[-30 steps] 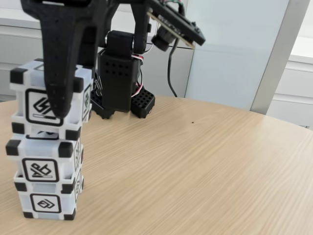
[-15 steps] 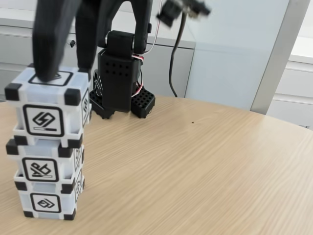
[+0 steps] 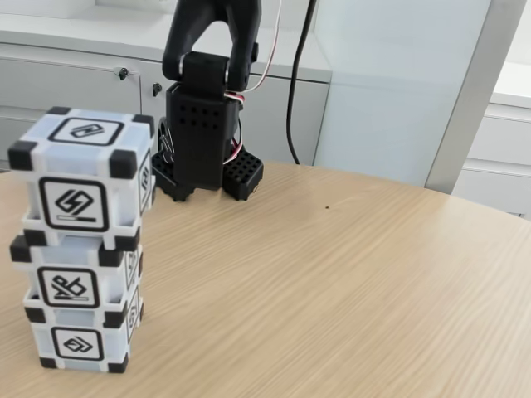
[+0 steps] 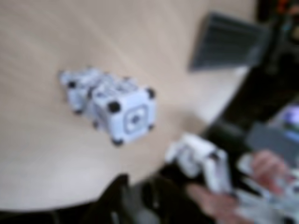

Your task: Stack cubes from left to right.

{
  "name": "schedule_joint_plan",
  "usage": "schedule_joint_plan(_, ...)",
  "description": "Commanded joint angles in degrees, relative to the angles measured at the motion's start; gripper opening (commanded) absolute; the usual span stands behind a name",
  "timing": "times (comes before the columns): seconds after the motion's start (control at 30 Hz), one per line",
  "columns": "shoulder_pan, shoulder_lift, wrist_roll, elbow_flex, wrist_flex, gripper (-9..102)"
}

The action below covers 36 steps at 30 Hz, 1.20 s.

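Observation:
Three white cubes with black corners stand in one stack at the left of the fixed view: the top cube [image 3: 79, 170], the middle cube [image 3: 76, 278] and the bottom cube [image 3: 79, 340]. The top one sits slightly offset on the others. Nothing touches the stack. The blurred wrist view looks down on the stack [image 4: 126, 109] from high up. A dark blurred shape at that view's bottom edge may be my gripper [image 4: 126, 200]; its jaws cannot be made out.
The arm's black base [image 3: 203, 133] stands at the back of the wooden table [image 3: 332, 282], with cabinets behind. In the wrist view a person's hand [image 4: 264, 168] and a white object [image 4: 201, 158] lie past the table's edge, and a dark flat object [image 4: 224, 44] sits further off.
The gripper stood around the top cube, then rose off it and left the fixed view upward. The top cube stays on the stack.

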<state>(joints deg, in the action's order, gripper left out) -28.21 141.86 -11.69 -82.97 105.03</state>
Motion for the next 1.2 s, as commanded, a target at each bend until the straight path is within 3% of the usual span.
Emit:
schedule_joint_plan(0.0, 0.26, 8.44, -3.25, 1.58, 3.43, 0)
schedule_joint_plan(0.3, 0.53, 33.49, -7.65, -14.33, 2.55, 0)
schedule_joint_plan(0.5, 10.11, 46.23, -9.58, -34.80, -11.78, 0)
schedule_joint_plan(0.67, 17.31, 47.99, -8.53, -54.76, -23.12, 0)
schedule_joint_plan(0.83, 17.31, 48.08, -6.42, -72.60, -31.20, 0)
schedule_joint_plan(1.17, 16.96, 48.08, -2.20, -82.79, -34.28, 0)
